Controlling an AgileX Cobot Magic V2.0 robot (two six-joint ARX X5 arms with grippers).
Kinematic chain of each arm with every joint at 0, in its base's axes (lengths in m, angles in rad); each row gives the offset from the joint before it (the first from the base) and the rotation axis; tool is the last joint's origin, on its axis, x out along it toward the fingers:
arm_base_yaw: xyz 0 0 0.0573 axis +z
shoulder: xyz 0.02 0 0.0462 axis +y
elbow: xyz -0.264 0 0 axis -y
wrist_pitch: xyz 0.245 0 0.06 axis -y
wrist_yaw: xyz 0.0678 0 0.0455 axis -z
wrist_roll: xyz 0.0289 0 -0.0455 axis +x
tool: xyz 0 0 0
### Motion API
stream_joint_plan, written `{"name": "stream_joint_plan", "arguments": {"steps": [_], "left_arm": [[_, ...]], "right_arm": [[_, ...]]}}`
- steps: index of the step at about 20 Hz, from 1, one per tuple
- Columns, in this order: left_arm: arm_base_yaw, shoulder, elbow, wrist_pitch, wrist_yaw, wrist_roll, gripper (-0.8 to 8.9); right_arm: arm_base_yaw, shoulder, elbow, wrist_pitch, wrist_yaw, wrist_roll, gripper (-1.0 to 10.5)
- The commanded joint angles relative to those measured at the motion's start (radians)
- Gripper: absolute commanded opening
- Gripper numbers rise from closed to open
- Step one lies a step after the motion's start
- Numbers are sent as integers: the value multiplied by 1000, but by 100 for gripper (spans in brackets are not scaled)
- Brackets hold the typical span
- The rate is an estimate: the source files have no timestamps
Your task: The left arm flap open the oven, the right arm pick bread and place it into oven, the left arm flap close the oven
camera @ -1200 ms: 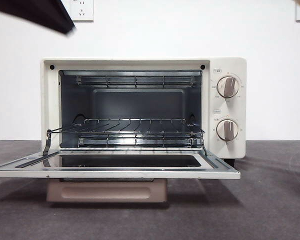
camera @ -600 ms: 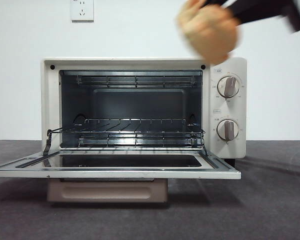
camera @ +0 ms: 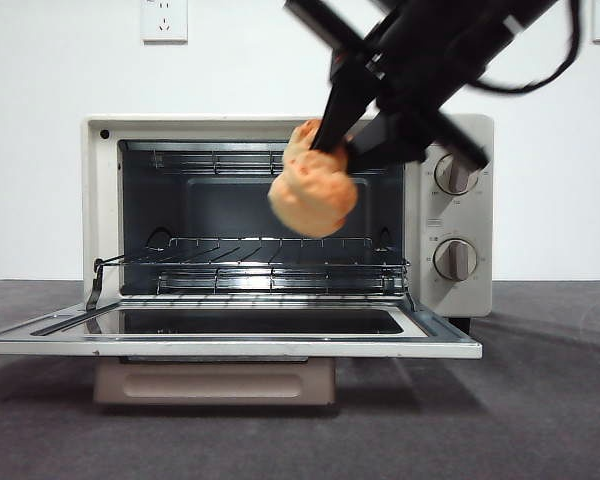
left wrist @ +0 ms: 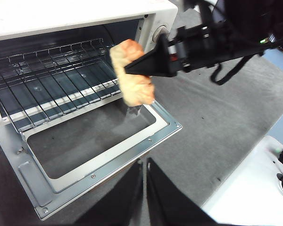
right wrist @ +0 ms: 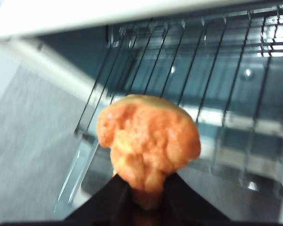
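Right gripper (camera: 330, 165), entering from the upper right of the front view, is clamped on the bread (camera: 313, 195), held at frame centre before the open cavity, above the wire rack (camera: 250, 262). Left gripper (left wrist: 144, 176) waits, jaws nearly closed and empty. The oven (camera: 460, 130) door is already down; placing and closing remain. Bread: lumpy, golden-orange, squeezed.

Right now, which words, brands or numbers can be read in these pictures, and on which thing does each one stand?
None can be read.
Small labels above the two knobs of the oven: too small to read.
Dial marks around the knobs: too small.
The bread and the right gripper: no text.
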Motion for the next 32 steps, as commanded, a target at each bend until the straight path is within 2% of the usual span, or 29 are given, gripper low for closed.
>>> {"name": "stream_joint_plan", "arguments": {"steps": [1, 9, 20, 23, 29, 32], "left_arm": [[-8, -3, 20, 5, -5, -6, 18], [-8, -6, 20, -8, -5, -6, 18], [-8, -7, 20, -34, -5, -7, 18], [-8, -7, 20, -34, -5, -10, 18], [-8, -7, 20, -35, -5, -13, 18], [-8, -7, 20, -38, -5, -15, 18]], "right_arm": [[6, 71, 42, 58, 14, 42, 19], [2, 227, 179, 93, 108, 42, 19], [2, 249, 204, 0, 229, 26, 29], [2, 249, 204, -2, 246, 22, 92], [2, 249, 204, -3, 249, 7, 431], [3, 243, 204, -4, 233, 7, 456]]}}
